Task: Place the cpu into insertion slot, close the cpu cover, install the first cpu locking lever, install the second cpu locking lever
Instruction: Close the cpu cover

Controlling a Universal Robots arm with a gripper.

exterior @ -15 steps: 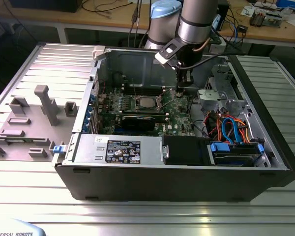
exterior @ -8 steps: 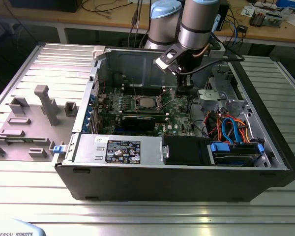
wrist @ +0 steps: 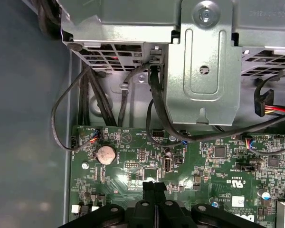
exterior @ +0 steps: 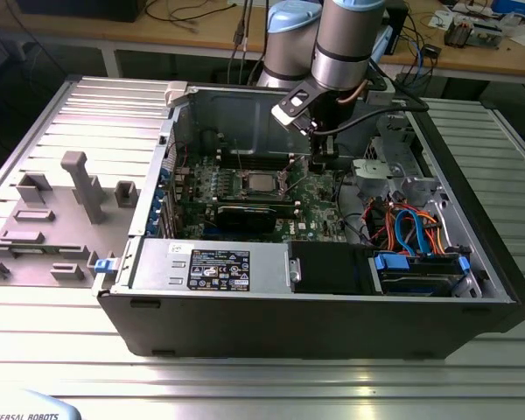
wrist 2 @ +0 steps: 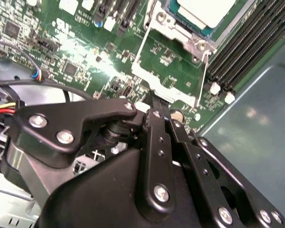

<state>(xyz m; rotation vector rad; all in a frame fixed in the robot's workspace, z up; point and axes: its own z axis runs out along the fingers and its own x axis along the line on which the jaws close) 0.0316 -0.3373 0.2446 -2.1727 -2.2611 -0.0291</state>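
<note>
We see the gripper (exterior: 324,162) down inside the open computer case (exterior: 236,114), over the green motherboard (exterior: 319,219) and on the exterior view's right of the socket. In both wrist views the fingers (wrist: 150,189) are clenched together with nothing between them. The cpu (wrist 2: 206,10) sits in the insertion slot (wrist 2: 195,43), silver top facing up; in the exterior view we see it as a pale square (exterior: 262,182) mid-board, above the long black graphics card (exterior: 245,215). The cpu cover (wrist 2: 156,83) is not closed: it lies swung off the socket, with green board showing through its square cut-out. In the second wrist view the gripper tips (wrist 2: 156,105) are right at the cover's outer edge; we cannot tell whether they touch it. The black memory slots (wrist 2: 247,47) run alongside the socket. In the first wrist view, past the fingertips, we see a coin cell (wrist: 104,154), a metal drive cage (wrist: 204,71) and black cables (wrist: 156,109) dropping to the board.
</note>
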